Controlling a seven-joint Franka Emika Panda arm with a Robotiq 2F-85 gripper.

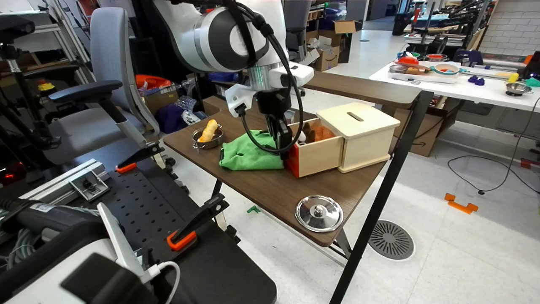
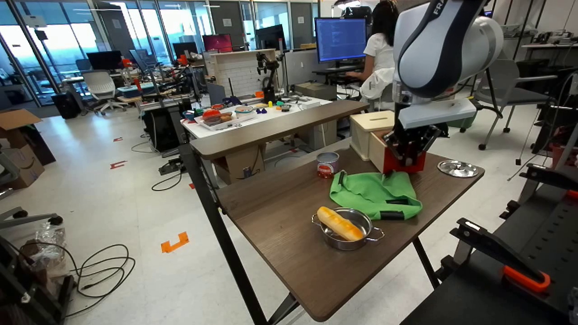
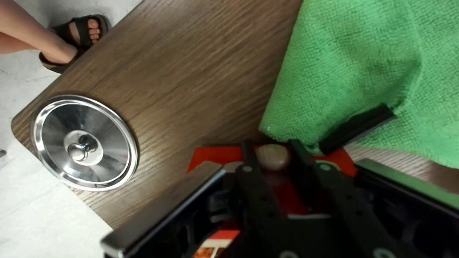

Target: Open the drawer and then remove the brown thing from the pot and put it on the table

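The pull-out drawer (image 1: 320,158) of the light wooden box (image 1: 367,143) stands open. Its red front (image 2: 416,166) also shows in the wrist view (image 3: 211,154). Several brown things (image 1: 321,133) lie inside it. My gripper (image 3: 271,147) points down at the red front, its two fingers closed around the round wooden knob (image 3: 273,158). In both exterior views the gripper (image 1: 283,153) (image 2: 408,159) is at the drawer front. The golden-brown bread (image 1: 209,130) (image 2: 339,223) leans in the steel pot (image 1: 206,145) (image 2: 345,246), away from the gripper.
A crumpled green towel (image 1: 253,153) (image 2: 372,194) (image 3: 351,64) lies between the drawer and the pot. A steel lid (image 1: 319,213) (image 2: 458,169) (image 3: 84,143) lies near a table corner. A can (image 2: 327,165) stands beside the box. A person's foot (image 3: 71,39) is beyond the table edge.
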